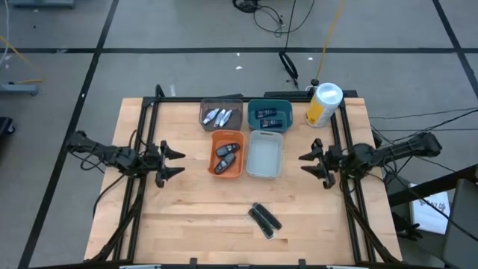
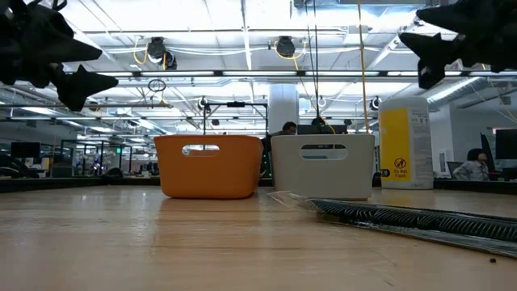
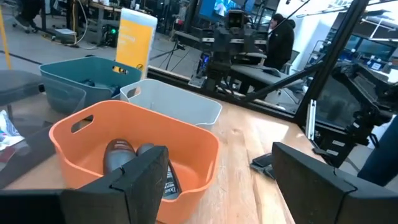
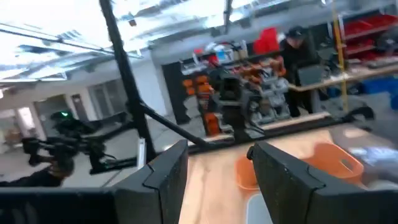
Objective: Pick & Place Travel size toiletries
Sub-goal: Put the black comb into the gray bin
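Two slim black bars (image 1: 264,220) lie side by side on the table near its near edge, also seen as black bars (image 2: 404,218) in the low view. Two dark grey ovals (image 1: 226,155) lie in the orange bin (image 1: 214,142). Silvery-white tubes (image 1: 218,116) lie in the dark grey bin, and dark blue tubes (image 1: 269,116) in the teal bin. My left gripper (image 1: 181,162) hovers open, left of the orange bin. My right gripper (image 1: 302,163) hovers open, right of the pale grey bin (image 1: 264,172). Both are raised above the table in the low view.
A yellow-and-white canister (image 1: 323,104) stands at the far right corner of the table, right of the teal bin (image 1: 252,104). The four bins form a block at the table's middle and far side. Bare wood lies to the left, right and near side. People sit in the room beyond.
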